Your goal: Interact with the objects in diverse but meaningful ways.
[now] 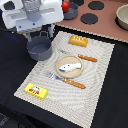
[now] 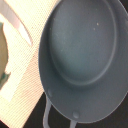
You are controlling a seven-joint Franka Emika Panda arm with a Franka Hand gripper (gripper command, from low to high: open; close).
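The dark grey two-handled pot (image 1: 40,48) stands empty on the far-left edge of the striped placemat (image 1: 95,75). My gripper (image 1: 38,34) hangs just above the pot; its jaws stand wide open. The wrist view is filled by the pot's inside (image 2: 82,45), with one handle (image 2: 49,109) showing and no fingers. The white-blue fish (image 1: 68,66) lies on a tan plate (image 1: 59,71). The orange ridged biscuit block (image 1: 78,40) is at the mat's far edge. The yellow red-marked packet (image 1: 36,90) is at its near corner. The red tomato (image 1: 65,6) sits in a dark bowl (image 1: 72,12).
A knife (image 1: 84,57) and a fork (image 1: 67,80), both orange-handled, flank the plate; the knife blade (image 2: 17,25) also shows in the wrist view. Black burner discs (image 1: 90,19) lie on the brown counter behind. A beige pot (image 1: 122,17) stands at the exterior view's right edge.
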